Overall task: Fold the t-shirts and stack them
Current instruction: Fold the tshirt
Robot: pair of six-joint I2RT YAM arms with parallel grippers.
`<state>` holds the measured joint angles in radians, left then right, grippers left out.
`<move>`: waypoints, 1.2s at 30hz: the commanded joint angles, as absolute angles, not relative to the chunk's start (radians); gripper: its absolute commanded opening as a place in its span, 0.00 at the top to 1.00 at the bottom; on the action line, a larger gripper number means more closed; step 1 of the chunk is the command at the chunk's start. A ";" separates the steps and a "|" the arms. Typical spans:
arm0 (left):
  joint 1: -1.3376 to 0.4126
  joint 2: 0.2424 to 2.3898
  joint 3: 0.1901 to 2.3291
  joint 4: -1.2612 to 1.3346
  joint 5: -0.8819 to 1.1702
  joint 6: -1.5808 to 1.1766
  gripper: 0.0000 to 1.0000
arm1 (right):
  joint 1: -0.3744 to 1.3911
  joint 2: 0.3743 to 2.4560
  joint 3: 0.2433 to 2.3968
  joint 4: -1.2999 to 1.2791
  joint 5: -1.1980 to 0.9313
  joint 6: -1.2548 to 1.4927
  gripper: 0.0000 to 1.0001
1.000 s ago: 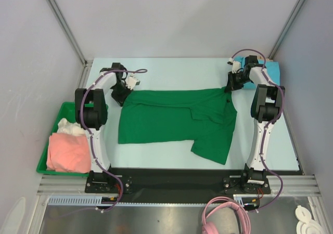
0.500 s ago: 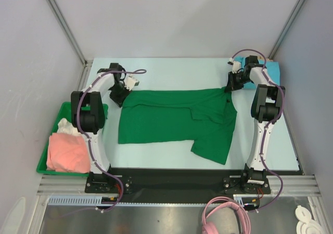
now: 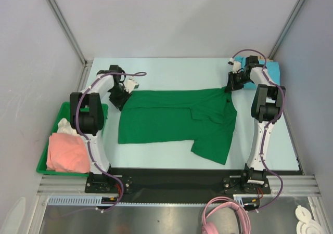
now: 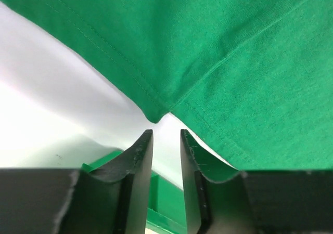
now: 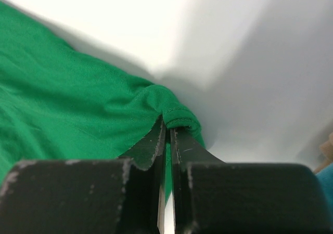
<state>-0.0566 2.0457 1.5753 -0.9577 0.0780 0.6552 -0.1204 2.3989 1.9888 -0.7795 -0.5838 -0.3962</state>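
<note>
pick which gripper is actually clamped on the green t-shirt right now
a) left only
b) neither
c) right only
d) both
c: in the right wrist view the right gripper is pinched shut on a bunched edge of the green t-shirt. The left gripper shows a bare gap, with the shirt's corner lying just past its tips.

Cyan cloth (image 3: 274,73) partly behind right arm (image 3: 263,101); pink headphones cut off at bottom edge.
</note>
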 commanded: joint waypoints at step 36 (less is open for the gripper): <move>-0.061 2.410 2.085 -0.913 0.104 0.540 1.00 | -0.078 2.399 1.933 -0.792 -0.494 -0.428 1.00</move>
<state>-0.0631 2.3959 2.0705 -0.9287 0.0902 0.5396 -0.1043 2.3814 1.9610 -0.7609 -0.5480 -0.4263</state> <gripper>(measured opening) 0.021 0.045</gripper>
